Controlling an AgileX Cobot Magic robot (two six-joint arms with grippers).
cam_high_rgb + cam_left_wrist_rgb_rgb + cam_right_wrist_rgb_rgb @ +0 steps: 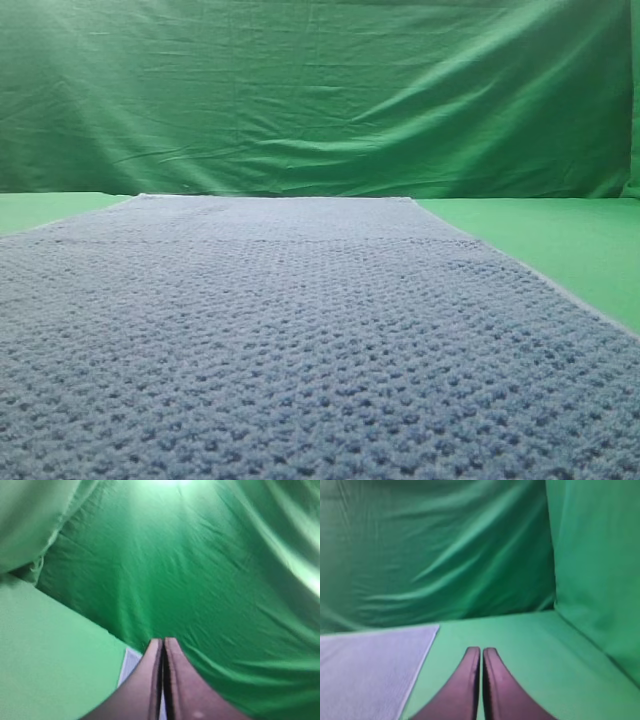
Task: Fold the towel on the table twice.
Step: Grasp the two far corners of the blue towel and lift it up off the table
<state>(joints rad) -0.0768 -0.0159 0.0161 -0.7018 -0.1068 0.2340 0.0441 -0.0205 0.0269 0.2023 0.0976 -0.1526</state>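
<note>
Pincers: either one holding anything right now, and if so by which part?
Nothing held. Left pincer and right pincer are both shut on nothing, above the table; the towel lies flat, ungripped.

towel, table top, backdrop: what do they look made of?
Towel: soft woven cloth, likely cotton or microfibre; the bumpy waffle weave and thin pale hem show it. Matte blue-grey.
Table: smooth, flat, plain green; possibly a mat or painted board, cannot tell which.
Backdrop: thin green fabric; its creases and draped folds show a faint sheen.
</note>
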